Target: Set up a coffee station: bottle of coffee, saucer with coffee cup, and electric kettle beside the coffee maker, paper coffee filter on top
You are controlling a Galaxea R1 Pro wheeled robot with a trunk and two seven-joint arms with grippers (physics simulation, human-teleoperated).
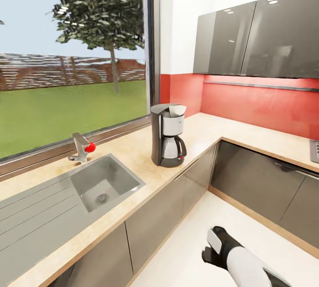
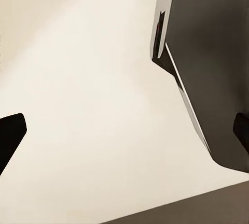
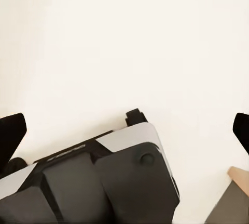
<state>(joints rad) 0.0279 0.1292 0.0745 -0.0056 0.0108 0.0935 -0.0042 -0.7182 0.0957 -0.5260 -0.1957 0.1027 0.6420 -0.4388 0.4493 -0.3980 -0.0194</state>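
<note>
— While the head view takes in most of the corner, what gets cut off?

— The countertop (image 1: 133, 154) runs out of frame at the lower left and at the right edge. The steel sink (image 1: 106, 180) shows its basin whole, but the ribbed drainboard beside it is clipped at the left. A grey panel at the far right edge of the counter is sliced by the frame, and I cannot tell what it is.

— And the coffee maker (image 1: 168, 135)?

— One, upright on the countertop between the sink and the inner corner, near the front edge. Its carafe with the black handle sits in place and the red switch shows at the base. Something pale sits in its open top; I cannot make out what.

— How many grippers can you count?

— In the head view, one: the right gripper (image 1: 213, 248), low over the pale floor in front of the cabinets, well apart from the coffee maker. Its fingers point away from the camera, and from there I cannot judge the gap.

— Do the wrist views help?

— In the right wrist view two dark fingertips (image 3: 11, 133) sit at opposite edges, spread wide with nothing between them but floor and part of the robot's base. The left gripper (image 2: 124, 135) looks the same: two dark tips at opposite edges, wide apart, holding nothing, over pale floor beside a dark grey body.

— Other counts?

— One tap (image 1: 82, 147) with a red knob behind the sink, one window, two wall cabinets (image 1: 257, 34).
</note>
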